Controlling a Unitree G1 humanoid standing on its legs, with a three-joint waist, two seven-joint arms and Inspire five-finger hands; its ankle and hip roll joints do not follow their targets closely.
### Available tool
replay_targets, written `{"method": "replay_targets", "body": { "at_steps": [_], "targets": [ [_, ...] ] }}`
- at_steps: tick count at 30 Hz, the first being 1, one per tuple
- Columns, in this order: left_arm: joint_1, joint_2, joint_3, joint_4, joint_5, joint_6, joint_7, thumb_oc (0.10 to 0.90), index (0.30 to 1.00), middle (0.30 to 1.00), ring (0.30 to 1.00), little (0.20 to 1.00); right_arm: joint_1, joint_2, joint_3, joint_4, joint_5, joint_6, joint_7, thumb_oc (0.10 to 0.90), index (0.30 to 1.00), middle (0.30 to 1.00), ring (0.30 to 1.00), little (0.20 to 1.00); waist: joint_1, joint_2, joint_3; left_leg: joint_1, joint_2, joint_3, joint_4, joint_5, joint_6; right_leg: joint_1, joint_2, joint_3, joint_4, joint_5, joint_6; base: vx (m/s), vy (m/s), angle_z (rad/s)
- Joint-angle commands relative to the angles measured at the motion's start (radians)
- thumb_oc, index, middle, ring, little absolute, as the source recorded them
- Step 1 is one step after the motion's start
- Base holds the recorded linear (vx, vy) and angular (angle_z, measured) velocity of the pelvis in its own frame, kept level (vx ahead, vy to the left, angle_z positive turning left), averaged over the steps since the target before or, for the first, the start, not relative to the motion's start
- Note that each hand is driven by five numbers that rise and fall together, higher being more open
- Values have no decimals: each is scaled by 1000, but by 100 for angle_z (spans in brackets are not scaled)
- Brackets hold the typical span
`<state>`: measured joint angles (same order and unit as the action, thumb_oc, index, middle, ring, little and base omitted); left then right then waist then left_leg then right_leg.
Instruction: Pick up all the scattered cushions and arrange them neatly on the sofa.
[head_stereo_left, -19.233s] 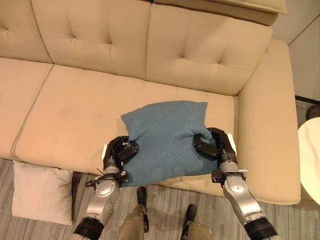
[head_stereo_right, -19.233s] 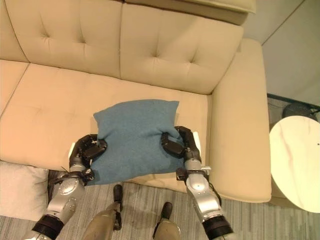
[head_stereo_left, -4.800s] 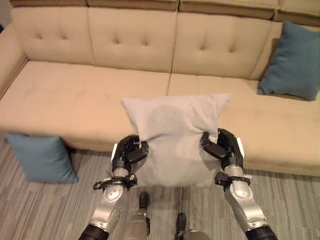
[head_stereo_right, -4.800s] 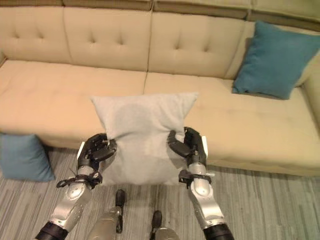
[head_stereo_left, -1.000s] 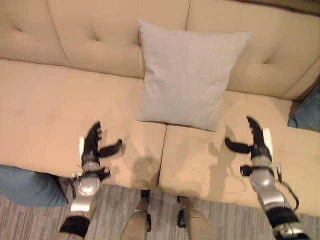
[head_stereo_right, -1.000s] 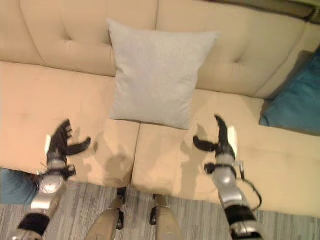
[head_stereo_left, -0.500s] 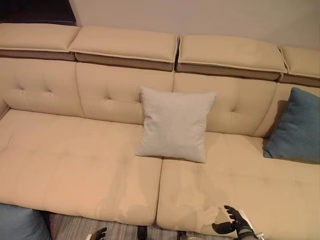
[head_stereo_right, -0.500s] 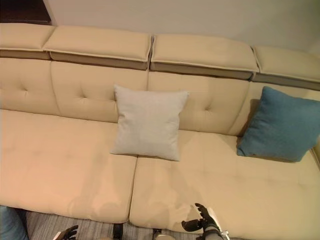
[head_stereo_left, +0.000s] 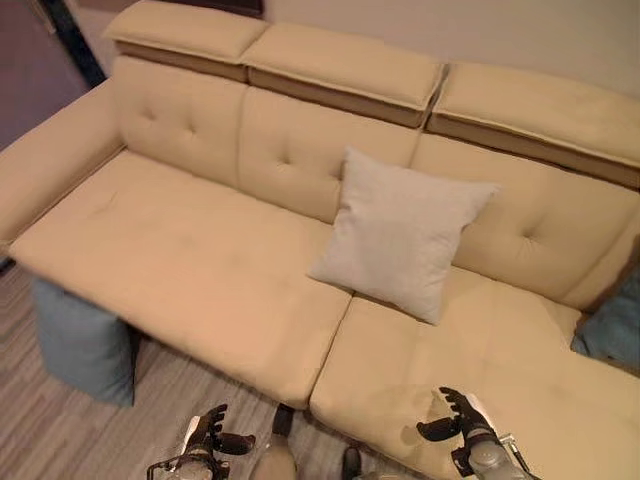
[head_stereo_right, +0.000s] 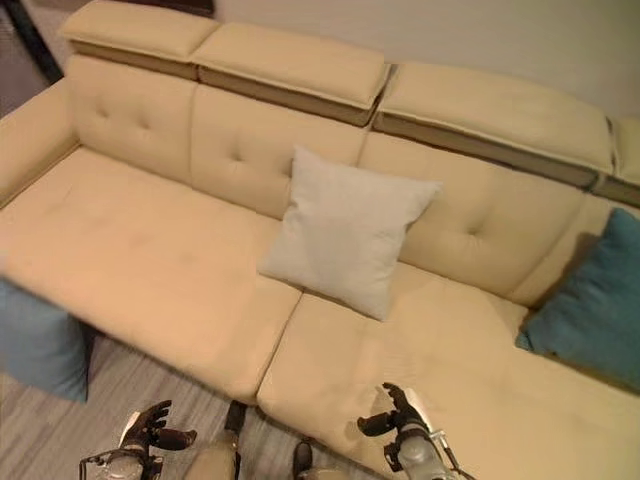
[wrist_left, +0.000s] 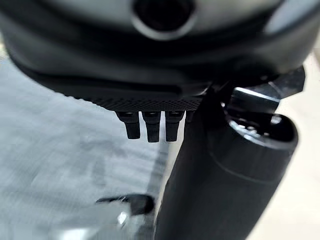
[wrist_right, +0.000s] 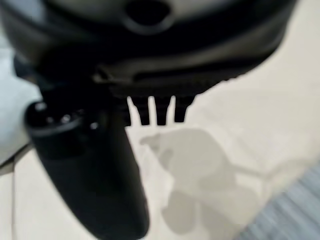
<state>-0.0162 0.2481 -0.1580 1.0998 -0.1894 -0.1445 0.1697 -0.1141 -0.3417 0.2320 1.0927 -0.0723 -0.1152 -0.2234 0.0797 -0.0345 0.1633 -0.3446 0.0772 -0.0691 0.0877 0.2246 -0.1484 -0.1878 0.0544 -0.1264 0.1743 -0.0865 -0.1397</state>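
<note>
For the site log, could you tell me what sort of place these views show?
Most likely a living room or lounge: a long beige tufted sofa with headrests, a grey cushion leaning on its backrest, a blue cushion at its right end, and striped carpet.

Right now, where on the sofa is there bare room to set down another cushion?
The widest free patch is the seat between the sofa's left armrest and the grey cushion. A narrower bare stretch lies between the grey cushion and the blue cushion at the right end. That right corner is crowded. Another blue cushion stands on the floor.
</note>
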Motion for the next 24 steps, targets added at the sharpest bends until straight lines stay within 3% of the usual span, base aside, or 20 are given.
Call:
{"method": "replay_targets", "body": {
  "at_steps": [1,4,5,8,10,15,16,18,19,20,21,24],
  "targets": [
    [-13,19,29,-20,1,-35,21,800,900,900,900,900,26,-41,-29,-10,21,-3,-30,800,900,900,900,900,-69,-52,-6,39,-42,116,36,-174,77,139,-95,-6,-242,38,207,-215,-73,101],
    [-7,15,32,-4,17,-29,18,800,900,900,900,900,36,-37,-35,-3,28,-7,-26,800,900,900,900,900,-90,-72,1,74,-34,168,147,-263,85,126,-129,-71,-232,50,197,-183,-26,166],
    [-4,12,28,6,29,-24,15,800,900,900,900,900,40,-35,-40,-1,31,-8,-21,800,900,900,900,900,-105,-78,-2,115,-5,217,164,-298,86,126,-146,-121,-230,55,197,-141,63,102],
    [-7,14,32,6,33,-22,11,800,900,900,900,900,42,-32,-43,1,35,-6,-15,800,900,900,900,900,-118,-74,-11,188,28,264,121,-304,73,131,-164,-173,-228,60,205,-51,113,99],
    [-6,10,31,16,50,-19,13,800,900,900,900,900,31,-26,-37,-2,26,-5,-15,800,900,900,900,900,-112,-65,-23,236,-19,227,15,-301,79,128,-178,-208,-213,79,224,-39,229,72],
    [2,32,53,27,62,-9,8,800,900,900,900,900,13,-6,-14,-17,1,7,-11,800,900,900,900,900,-83,-73,-29,263,-63,160,-90,-273,106,108,-199,-219,-146,66,238,-19,142,35],
    [2,40,58,29,60,-7,8,800,900,900,900,900,15,-1,-15,-33,2,5,-12,800,900,900,900,900,-76,-74,-27,265,-66,144,-101,-269,109,102,-201,-212,-126,60,240,-18,75,40],
    [-4,55,61,34,55,-4,12,800,900,900,900,900,14,9,-11,-56,5,7,-10,800,900,900,900,900,-87,-80,-19,271,-74,98,-107,-265,117,70,-174,-119,-83,53,239,-12,39,51],
    [-5,55,61,34,55,-4,12,800,900,900,900,900,14,9,-11,-56,5,7,-10,800,900,900,900,900,-88,-80,-21,267,-75,98,-107,-263,117,67,-175,-120,-84,55,239,15,74,114],
    [0,62,68,47,51,-5,16,800,900,900,900,900,18,15,2,-60,6,7,-8,800,900,900,900,900,-93,-81,-19,270,-88,65,-112,-257,123,56,-133,-15,-81,50,246,21,64,117],
    [0,63,70,53,51,-4,19,800,900,900,900,900,16,18,12,-63,1,8,-8,800,900,900,900,900,-88,-80,-17,272,-92,47,-119,-252,123,48,-112,14,-77,47,246,33,55,129],
    [-8,69,69,74,53,-6,22,800,900,900,900,900,12,15,28,-79,-4,4,-8,800,900,900,900,900,-85,-83,-16,263,-111,-7,-123,-235,122,45,-90,32,-96,51,244,14,-16,86]
  ]
}}
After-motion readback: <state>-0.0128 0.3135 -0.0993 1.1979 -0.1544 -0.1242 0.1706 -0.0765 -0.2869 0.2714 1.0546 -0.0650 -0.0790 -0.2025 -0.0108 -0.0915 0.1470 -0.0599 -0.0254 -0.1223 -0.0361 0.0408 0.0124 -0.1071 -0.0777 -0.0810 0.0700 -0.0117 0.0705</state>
